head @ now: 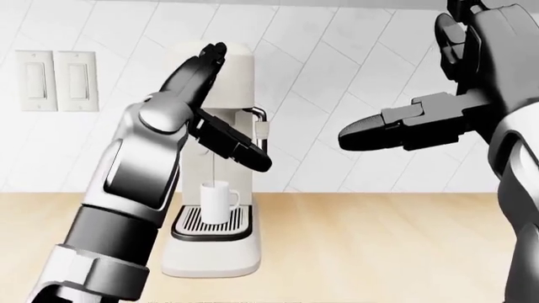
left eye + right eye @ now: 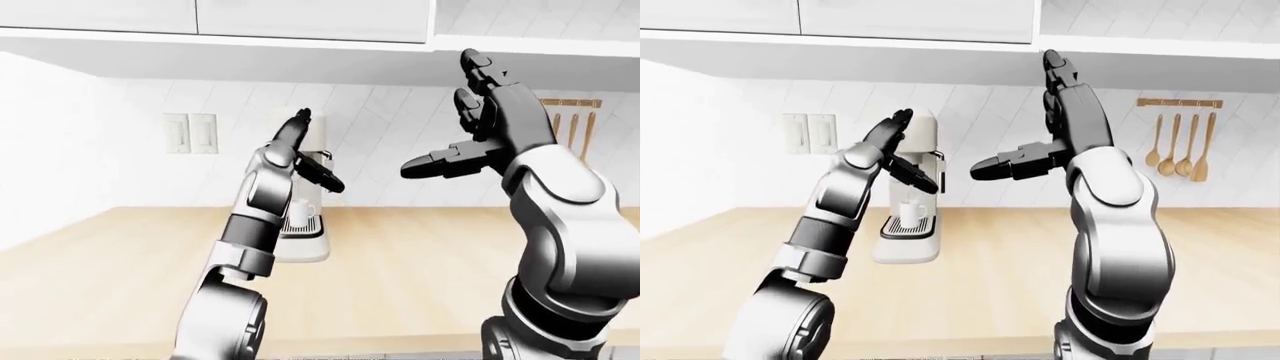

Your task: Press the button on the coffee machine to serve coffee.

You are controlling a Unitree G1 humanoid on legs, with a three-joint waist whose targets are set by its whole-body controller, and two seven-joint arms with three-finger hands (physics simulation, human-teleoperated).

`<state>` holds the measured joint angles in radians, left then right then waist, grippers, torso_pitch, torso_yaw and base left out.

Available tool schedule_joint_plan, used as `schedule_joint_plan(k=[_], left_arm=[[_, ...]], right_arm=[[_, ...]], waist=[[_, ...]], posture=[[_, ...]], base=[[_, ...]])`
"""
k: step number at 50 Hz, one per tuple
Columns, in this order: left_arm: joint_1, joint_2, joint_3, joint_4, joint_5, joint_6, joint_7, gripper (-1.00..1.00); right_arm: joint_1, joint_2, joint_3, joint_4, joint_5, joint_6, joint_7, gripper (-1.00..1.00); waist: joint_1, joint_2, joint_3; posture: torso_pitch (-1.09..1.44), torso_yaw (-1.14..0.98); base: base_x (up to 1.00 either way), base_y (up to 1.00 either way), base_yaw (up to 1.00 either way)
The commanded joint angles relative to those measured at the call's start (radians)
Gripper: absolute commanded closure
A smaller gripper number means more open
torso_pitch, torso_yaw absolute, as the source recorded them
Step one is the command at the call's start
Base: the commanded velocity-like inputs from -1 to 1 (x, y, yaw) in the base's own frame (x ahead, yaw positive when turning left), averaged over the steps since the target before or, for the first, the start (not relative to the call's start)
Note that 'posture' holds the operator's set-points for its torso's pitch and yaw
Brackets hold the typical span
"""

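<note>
A white coffee machine (image 1: 237, 82) stands on the wooden counter against the tiled wall. A white mug (image 1: 217, 202) sits on its drip tray (image 1: 210, 228) under the spout. My left hand (image 1: 215, 107) is open, raised in front of the machine's upper body, with fingers pointing up and the thumb pointing down right. It hides much of the machine's face, so the button does not show. My right hand (image 1: 438, 76) is open, held up to the right of the machine, apart from it, thumb pointing left toward it.
Two light switches (image 1: 55, 81) sit on the wall left of the machine. Wooden utensils (image 2: 1180, 146) hang on a rail at the right. White cabinets (image 2: 215, 19) run overhead. The wooden counter (image 2: 1000, 255) stretches across the view.
</note>
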<state>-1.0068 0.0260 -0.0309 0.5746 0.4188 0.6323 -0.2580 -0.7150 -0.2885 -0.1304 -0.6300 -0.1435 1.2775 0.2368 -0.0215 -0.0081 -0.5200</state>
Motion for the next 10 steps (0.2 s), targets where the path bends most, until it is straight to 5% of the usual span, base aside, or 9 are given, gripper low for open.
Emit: schedule_joint_plan(k=[1,10], left_arm=[[-0.033,0.007,0.003,-0.026,0.005,-0.027,0.015,-1.00],[-0.033,0.009,0.002,-0.021,0.008,-0.033,0.017,-1.00]], right_arm=[[-0.031,-0.009,-0.005,-0.009,-0.004,-0.013,-0.003,-1.00],[-0.028,-0.006,-0.003,0.001,-0.004,-0.023,-0.005,-1.00]], waist=[[0.000,-0.002,0.007],[0.005,-0.003,0.007]], posture=[[-0.90,0.00],[-0.90,0.00]], base=[[0.00,0.00,0.00],[0.00,0.00,0.00]])
